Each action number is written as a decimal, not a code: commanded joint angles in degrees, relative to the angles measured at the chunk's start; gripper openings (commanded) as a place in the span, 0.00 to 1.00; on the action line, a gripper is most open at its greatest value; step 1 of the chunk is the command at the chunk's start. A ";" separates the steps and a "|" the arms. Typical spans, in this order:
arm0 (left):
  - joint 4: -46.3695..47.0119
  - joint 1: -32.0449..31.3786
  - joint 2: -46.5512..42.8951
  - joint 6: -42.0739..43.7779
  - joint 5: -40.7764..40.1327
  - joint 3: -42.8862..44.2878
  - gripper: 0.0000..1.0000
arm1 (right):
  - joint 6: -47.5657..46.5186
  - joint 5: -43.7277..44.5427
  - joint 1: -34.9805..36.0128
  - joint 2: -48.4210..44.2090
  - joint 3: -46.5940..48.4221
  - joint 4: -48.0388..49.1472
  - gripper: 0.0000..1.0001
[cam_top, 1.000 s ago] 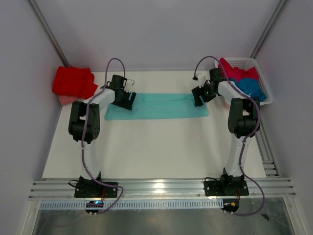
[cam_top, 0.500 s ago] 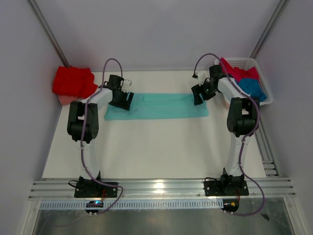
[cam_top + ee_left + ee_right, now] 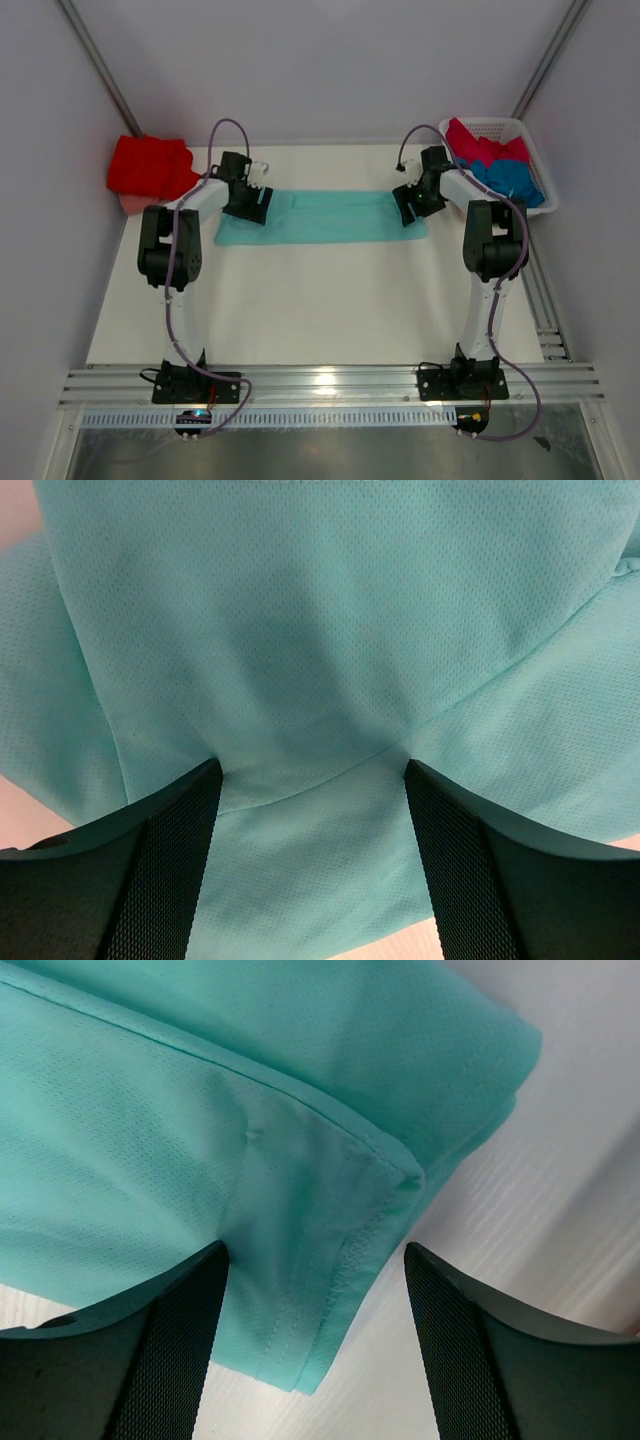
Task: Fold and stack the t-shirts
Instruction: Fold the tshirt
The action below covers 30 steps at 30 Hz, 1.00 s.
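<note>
Near half of table point(image 3: 320, 300) bare & passable; basket point(image 3: 495, 121) blocks far-right corner, red t-shirt point(image 3: 150, 168) pile blocks far-left corner.

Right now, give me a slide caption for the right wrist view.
Open right gripper poised over the hemmed corner of the folded mint-teal t-shirt on the white table.

A white desk point(image 3: 320, 300) fills the middle of the booth. A teal shirt point(image 3: 325, 217), folded into a long flat band, lies across the desk's far half, running left to right. A red shirt point(image 3: 150, 167) sits crumpled at the far left corner. A white basket point(image 3: 494, 122) stands at the far right corner, near the teal shirt's right end.
</note>
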 commanded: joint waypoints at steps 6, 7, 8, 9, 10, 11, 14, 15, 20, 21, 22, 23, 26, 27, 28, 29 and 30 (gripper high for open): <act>1.04 1.25 1.04 0.42 2.21 1.82 0.76 | 1.96 9.97 1.28 -2.26 -3.83 3.17 0.75; 1.04 1.34 1.22 0.42 2.30 2.08 0.76 | 1.79 11.11 1.55 -2.53 -4.62 3.35 0.75; 1.13 1.43 1.30 0.25 2.56 2.26 0.76 | 1.52 11.12 1.81 -3.05 -4.89 3.27 0.75; 1.13 1.61 1.48 0.07 3.17 2.52 0.76 | 1.43 11.12 2.16 -3.32 -5.15 3.00 0.75; 1.13 1.70 1.83 -0.19 3.52 3.13 0.76 | 1.26 11.12 2.42 -3.50 -5.59 2.83 0.75; 1.13 1.87 2.36 -0.72 3.62 3.66 0.76 | 1.00 11.12 2.51 -4.02 -5.85 2.74 0.75; 0.43 2.13 3.50 -1.16 4.32 5.77 0.76 | 0.47 11.91 3.39 -4.90 -7.61 2.91 0.75; 0.16 2.22 4.46 -1.34 4.58 6.47 0.76 | 0.03 12.00 3.66 -5.43 -8.14 2.91 0.75; -4.13 2.40 7.98 -1.34 4.76 12.71 0.76 | -0.59 11.91 4.89 -7.01 -11.30 3.00 0.75; -4.67 2.40 9.29 -1.25 4.76 13.67 0.76 | -0.68 11.91 5.15 -7.19 -11.83 3.00 0.75; -5.19 2.40 9.83 -1.07 4.85 15.25 0.76 | -1.02 11.83 5.67 -7.62 -12.53 3.00 0.75; -5.63 2.40 10.18 -0.99 4.59 15.96 0.76 | -1.03 11.91 5.85 -7.80 -12.88 3.00 0.75; -7.13 2.40 11.59 -0.81 4.76 18.69 0.76 | -1.47 11.30 7.17 -8.77 -14.29 3.09 0.75; -8.09 2.40 12.02 -0.64 4.93 19.30 0.76 | -1.47 11.13 7.52 -9.12 -14.64 3.18 0.75; -8.62 2.40 12.64 -0.46 4.93 20.79 0.76 | -1.55 10.95 7.87 -9.73 -15.17 3.18 0.75; -9.06 2.40 12.99 -0.37 5.02 21.59 0.76 | -1.47 10.69 8.57 -10.00 -15.35 3.26 0.75; -10.02 2.40 13.34 -0.28 5.11 22.29 0.76 | -1.47 10.68 8.93 -10.17 -15.43 3.26 0.75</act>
